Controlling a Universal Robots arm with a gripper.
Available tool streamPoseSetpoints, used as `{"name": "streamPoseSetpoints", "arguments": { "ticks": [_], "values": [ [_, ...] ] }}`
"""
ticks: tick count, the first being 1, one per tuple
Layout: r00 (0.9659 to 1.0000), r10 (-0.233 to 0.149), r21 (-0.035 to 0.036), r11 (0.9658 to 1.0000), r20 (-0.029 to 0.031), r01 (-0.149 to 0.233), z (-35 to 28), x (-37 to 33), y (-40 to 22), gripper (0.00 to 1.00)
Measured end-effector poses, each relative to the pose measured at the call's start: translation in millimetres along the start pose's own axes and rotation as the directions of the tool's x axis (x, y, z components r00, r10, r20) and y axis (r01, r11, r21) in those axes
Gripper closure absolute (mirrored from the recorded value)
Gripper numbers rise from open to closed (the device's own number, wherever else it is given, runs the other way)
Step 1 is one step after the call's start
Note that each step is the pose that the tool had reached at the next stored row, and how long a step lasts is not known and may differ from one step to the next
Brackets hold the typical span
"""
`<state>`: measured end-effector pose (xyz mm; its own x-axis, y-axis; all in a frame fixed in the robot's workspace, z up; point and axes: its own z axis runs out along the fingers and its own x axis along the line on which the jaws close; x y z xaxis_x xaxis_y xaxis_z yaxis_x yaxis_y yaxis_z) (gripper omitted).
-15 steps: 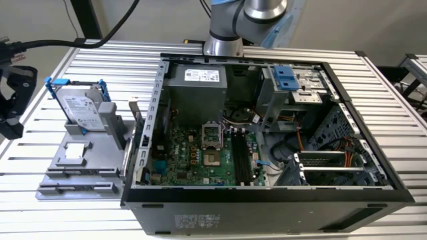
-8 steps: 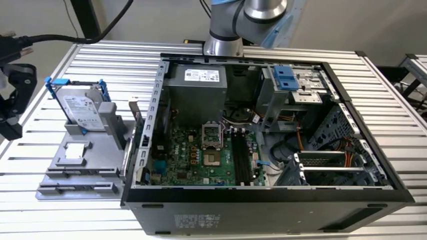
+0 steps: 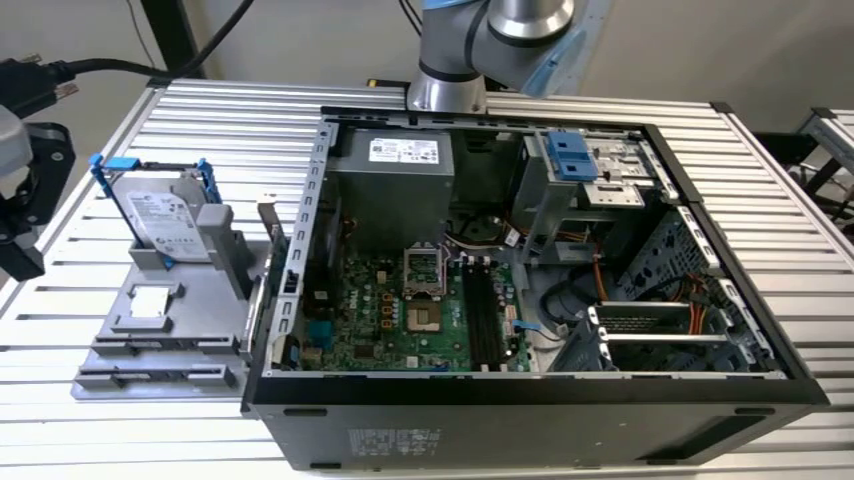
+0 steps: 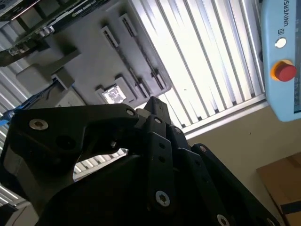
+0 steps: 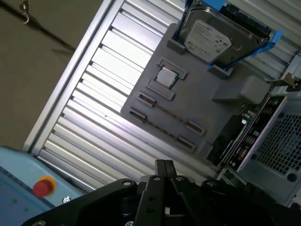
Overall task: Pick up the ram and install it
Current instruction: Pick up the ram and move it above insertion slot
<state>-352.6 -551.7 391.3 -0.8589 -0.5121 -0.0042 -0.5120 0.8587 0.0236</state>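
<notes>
The ram [image 5: 237, 136] looks like the thin sticks standing on their long edges in the slotted holders on the grey fixture plate [image 5: 202, 101]; in the second wrist view it is the thin sticks between the paired holders. My gripper [image 5: 164, 165] hangs above the slatted table beside the fixture, well short of the ram, with nothing seen in it. Its black linkage [image 4: 153, 106] fills the near part of the second wrist view. The long black slots [image 3: 481, 320] lie on the motherboard inside the case.
A silver hard drive [image 3: 167, 220] in a blue bracket stands on the fixture, with a small square chip [image 3: 151, 298] in front of it. A pale blue pendant with a red button [image 4: 282, 70] lies off the table edge. The arm's black end part [image 3: 24, 200] sits at the exterior view's left.
</notes>
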Motion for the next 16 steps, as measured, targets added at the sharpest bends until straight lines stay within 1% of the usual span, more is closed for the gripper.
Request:
{"name": "streamPoseSetpoints", "arguments": {
  "ticks": [4,9,12,16],
  "values": [
    [0.9996,-0.028,0.0002,0.9996,-0.0008,0.028,0.0,-0.5,-0.3,1.0],
    [0.9989,-0.046,0.0018,0.9989,-0.0024,0.046,0.0,-2.0,0.7,1.0],
    [0.9987,-0.051,0.005,0.9987,-0.0046,0.051,0.1,-3.6,2.7,1.0],
    [0.9982,-0.06,0.013,0.9981,-0.0103,0.06,0.1,-5.4,5.4,1.0]
  ]
}}
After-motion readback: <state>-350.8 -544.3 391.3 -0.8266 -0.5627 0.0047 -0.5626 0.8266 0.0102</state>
